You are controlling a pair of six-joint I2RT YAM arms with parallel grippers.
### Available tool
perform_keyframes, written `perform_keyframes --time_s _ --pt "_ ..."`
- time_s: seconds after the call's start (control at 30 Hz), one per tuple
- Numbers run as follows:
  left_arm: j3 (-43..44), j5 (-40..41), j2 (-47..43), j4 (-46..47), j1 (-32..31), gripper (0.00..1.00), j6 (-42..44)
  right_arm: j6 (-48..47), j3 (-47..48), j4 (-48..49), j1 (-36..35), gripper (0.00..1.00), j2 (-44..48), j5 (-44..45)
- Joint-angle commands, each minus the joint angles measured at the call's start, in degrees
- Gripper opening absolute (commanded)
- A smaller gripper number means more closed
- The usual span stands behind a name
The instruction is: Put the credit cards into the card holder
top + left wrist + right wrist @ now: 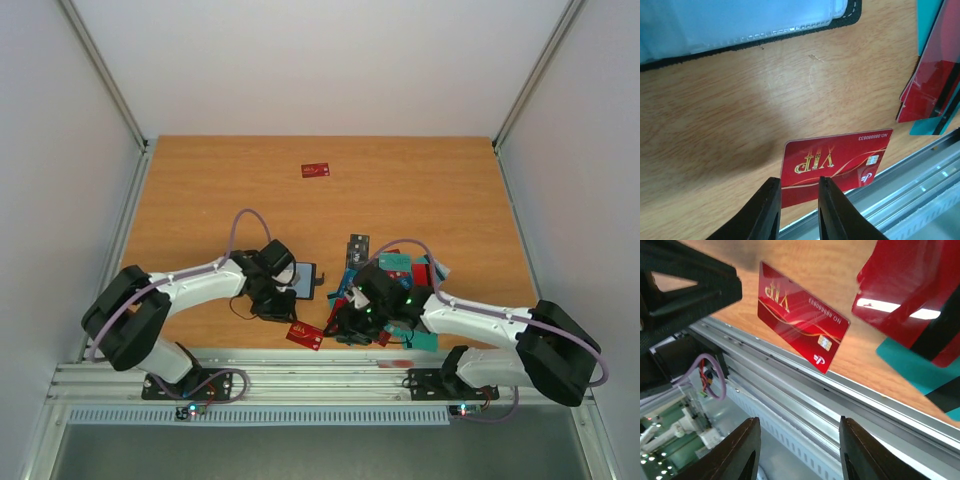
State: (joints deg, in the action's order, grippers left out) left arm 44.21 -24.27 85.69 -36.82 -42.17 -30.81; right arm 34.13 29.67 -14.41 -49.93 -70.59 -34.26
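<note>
Pincers both empty, we note: left pincer (799,182) narrowly parted above red card (840,160) at worktop's (200,200) 6 o'clock edge; right pincer (799,422) wider; card holder (740,25) at card's 12 o'clock.

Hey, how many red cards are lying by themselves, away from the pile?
2. The far red card lies alone toward the back of the table; the near red card lies at its front edge. Others may be hidden.

Wooden table (200,200), scattered credit cards (395,262) (red, teal), card holder (306,278)
</note>
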Motion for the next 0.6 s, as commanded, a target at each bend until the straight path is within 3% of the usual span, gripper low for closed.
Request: perform_keyframes --time_s 0.0,0.27,0.57 --pt "1.0 -0.2 1.9 2.5 -0.4 0.24 2.4 5.6 -0.6 2.0 -6.0 0.45 0.7 8.5" --pt "-0.3 -0.8 4.0 4.7 -0.5 0.24 3.9 10.3 -0.4 6.4 -13.3 0.47 -5.0 14.7" --pt "-2.5 -2.5 3.7 5.8 -0.6 0.24 4.2 13.6 -3.0 17.2 -14.8 0.48 -10.7 16.2"
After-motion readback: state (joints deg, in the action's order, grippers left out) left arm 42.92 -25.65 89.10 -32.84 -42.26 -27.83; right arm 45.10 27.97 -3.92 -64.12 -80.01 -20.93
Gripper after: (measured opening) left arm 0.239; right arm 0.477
